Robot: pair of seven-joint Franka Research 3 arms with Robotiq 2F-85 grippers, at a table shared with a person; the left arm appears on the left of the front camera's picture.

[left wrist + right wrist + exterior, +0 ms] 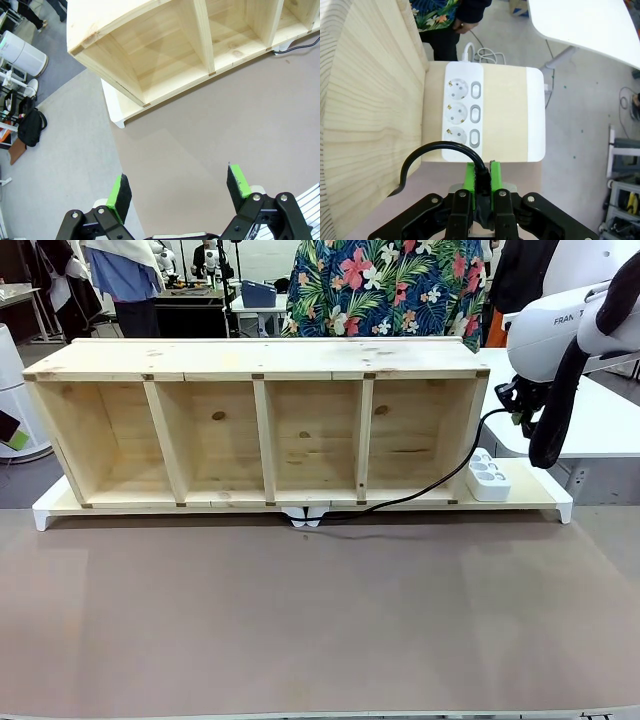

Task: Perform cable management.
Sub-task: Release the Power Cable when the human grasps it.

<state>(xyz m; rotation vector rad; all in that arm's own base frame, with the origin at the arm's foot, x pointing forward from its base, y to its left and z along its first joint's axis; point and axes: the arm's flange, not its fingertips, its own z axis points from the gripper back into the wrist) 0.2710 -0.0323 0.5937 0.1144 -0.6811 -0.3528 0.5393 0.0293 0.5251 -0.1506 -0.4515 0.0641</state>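
Note:
The thin black cable point(420, 495) runs from the front middle of the wooden shelf point(260, 360) along the table and curves up to my right gripper point(520, 405) at the shelf's right end. In the right wrist view my right gripper point(482, 175) is shut on the cable's end, and the cable point(427, 150) loops off to the left. It hangs just above the near end of the white power strip point(462, 117). My left gripper point(180, 192) is open and holds nothing, above the brown table near the shelf's left end point(150, 45).
The power strip point(488, 477) lies on the white base board point(540, 495) right of the shelf. Small white feet of the base boards sit at the shelf's front middle, where the cable starts. A person in a flowered shirt point(390, 285) stands behind the shelf. A white table point(600, 425) stands at right.

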